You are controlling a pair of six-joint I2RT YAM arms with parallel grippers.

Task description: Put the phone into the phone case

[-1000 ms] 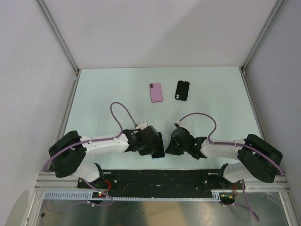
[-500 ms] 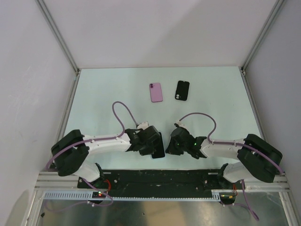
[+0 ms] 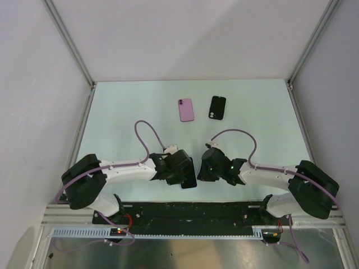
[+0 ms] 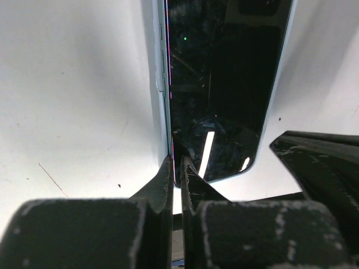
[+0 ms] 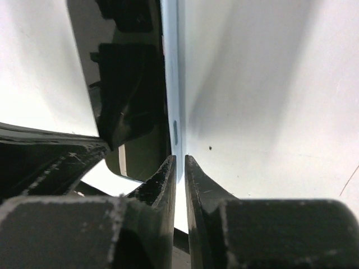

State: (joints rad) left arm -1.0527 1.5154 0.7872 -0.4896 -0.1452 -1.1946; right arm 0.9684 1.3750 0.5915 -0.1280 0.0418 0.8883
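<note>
Two risks stand out, both arising from how the phone [image 3: 189, 175] lies. It lies screen-up on the counter [image 3: 123, 112] near the arm bases, with the left gripper [image 4: 175, 168] at one long edge and the right gripper [image 5: 179, 162] raised clear beside the other. Each gripper is narrowed to a thin slit, the left one with its tips at the phone's rim near the rounded near end. I cannot tell whether the tips pinch the rim or only press against it. With so little contact, and all of it at one end, the phone could pivot or pop out sideways if the left arm pushes harder. If the phone is lifted, the far end could sag and slip free. The second risk is the fit. The light-blue phone case lies under and around the phone, so a push on one could shift the other. The phone's long axis runs from the near edge toward the far edge, roughly parallel to the case. I cannot tell which end is its top. I cannot see the case's camera opening, and a mismatch would stop the phone from seating.
</note>
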